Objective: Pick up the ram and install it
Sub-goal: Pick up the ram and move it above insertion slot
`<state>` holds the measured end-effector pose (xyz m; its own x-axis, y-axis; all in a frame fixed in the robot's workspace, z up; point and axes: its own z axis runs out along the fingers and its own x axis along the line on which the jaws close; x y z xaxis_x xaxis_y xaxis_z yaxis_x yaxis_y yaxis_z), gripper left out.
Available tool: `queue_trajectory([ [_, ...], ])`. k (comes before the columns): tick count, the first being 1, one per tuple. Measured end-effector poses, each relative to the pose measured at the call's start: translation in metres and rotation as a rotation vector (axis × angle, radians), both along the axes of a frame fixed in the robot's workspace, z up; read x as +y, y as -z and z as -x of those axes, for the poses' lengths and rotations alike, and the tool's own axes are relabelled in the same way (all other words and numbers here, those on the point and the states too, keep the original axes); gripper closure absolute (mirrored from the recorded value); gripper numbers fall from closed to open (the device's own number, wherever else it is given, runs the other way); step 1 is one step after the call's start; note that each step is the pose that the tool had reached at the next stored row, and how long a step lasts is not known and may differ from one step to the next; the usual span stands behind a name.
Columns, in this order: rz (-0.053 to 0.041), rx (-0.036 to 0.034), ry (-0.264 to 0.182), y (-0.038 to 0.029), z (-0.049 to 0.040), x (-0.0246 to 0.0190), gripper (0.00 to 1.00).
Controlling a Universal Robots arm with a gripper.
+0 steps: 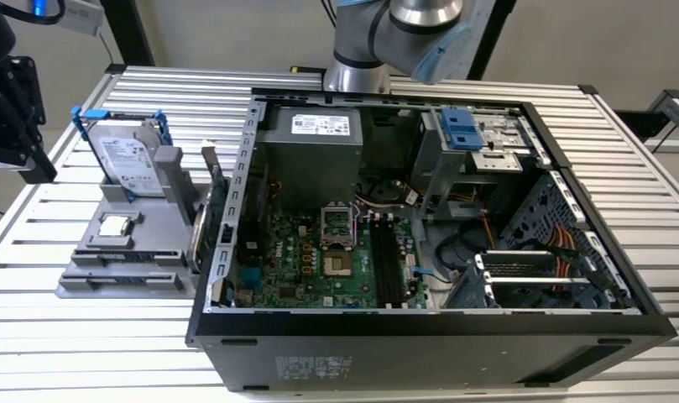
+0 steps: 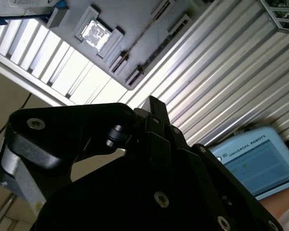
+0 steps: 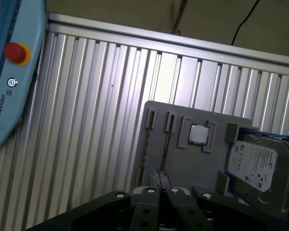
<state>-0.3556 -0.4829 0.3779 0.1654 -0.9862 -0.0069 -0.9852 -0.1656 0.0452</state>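
Standing on edge in a slot of the grey holder (image 1: 127,277), the ram (image 1: 211,180) sits at the end of that holder farthest from the hard drive (image 1: 127,155). From this angle it reads as little more than a thin dark strip. Kept upright like this, its long upper edge is free, which I judge is meant to let two fingers close on its flat faces from above. The same holder carries the small square CPU chip (image 1: 115,225) in a shallow pocket and props the hard drive on its side, so each part is spaced apart from its neighbours. Inside the case the motherboard (image 1: 305,260) lies flat and face up, and its long dark memory slots (image 1: 386,260) look unfilled, so the install is not yet done. The hand (image 3: 159,179) hangs over the ribbed bench (image 1: 93,353), apart from the holder and looking toward it in both wrist views. Its fingertips (image 2: 153,103) are drawn narrow, close together with nothing gripped. A pale blue teach pendant (image 3: 9,72) lies on the bench behind it.
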Motion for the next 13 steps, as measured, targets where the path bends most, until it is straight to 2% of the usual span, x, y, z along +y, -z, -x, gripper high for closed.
queue_trajectory([
  [4, 0.0, -0.0001, -0.011, 0.0, 0.0, 0.0, 1.0],
  [5, 0.0, 0.0, -0.013, 0.0, 0.0, 0.0, 0.0],
  [13, 0.0, 0.0, -0.034, 0.0, 0.0, 0.0, 0.0],
])
